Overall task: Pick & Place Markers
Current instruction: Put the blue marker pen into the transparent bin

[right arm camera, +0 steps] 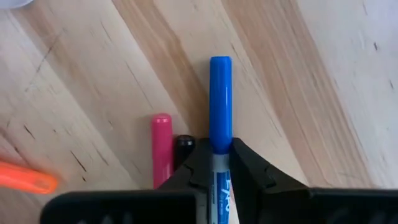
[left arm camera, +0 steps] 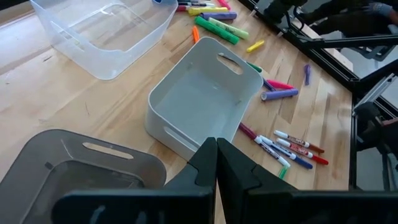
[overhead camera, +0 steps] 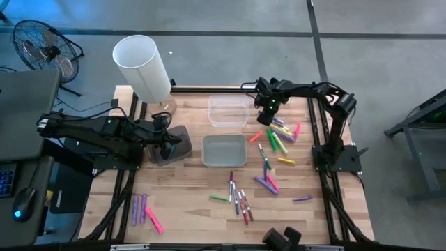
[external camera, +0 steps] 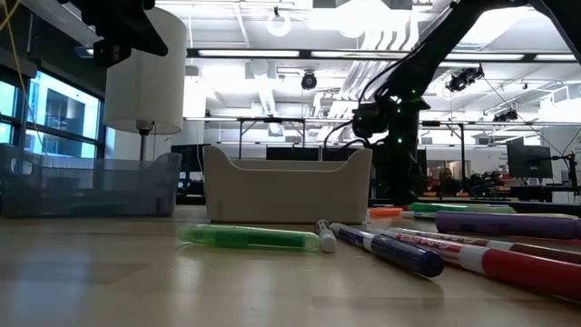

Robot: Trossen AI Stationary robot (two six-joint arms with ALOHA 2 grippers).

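Many markers [overhead camera: 275, 139] lie loose on the wooden table, most at the right and near the middle [overhead camera: 240, 199]. My right gripper [overhead camera: 267, 115] points down at the far end of the right-hand heap, shut on a white marker with a blue cap [right arm camera: 221, 99]. Beside that marker on the wood lie a pink marker [right arm camera: 161, 149], a black-capped one [right arm camera: 184, 146] and an orange one [right arm camera: 25, 177]. My left gripper [overhead camera: 169, 144] hangs shut and holding nothing over a dark grey bin [left arm camera: 62, 168] at the left. My right gripper pinches the marker's white body [right arm camera: 220, 163], just behind the blue cap, between its two fingers [right arm camera: 245, 165]. The fingers come from above, pointing down, and lie across the marker. The marker is level along the wood; whether it is off the table I cannot tell.
A clear bin [overhead camera: 228, 110] stands at the far middle, and a pale grey bin [overhead camera: 224, 150] sits in front of it. Purple and pink markers [overhead camera: 143, 209] lie near the front left. A white cylinder [overhead camera: 143, 66] stands at the far left edge.
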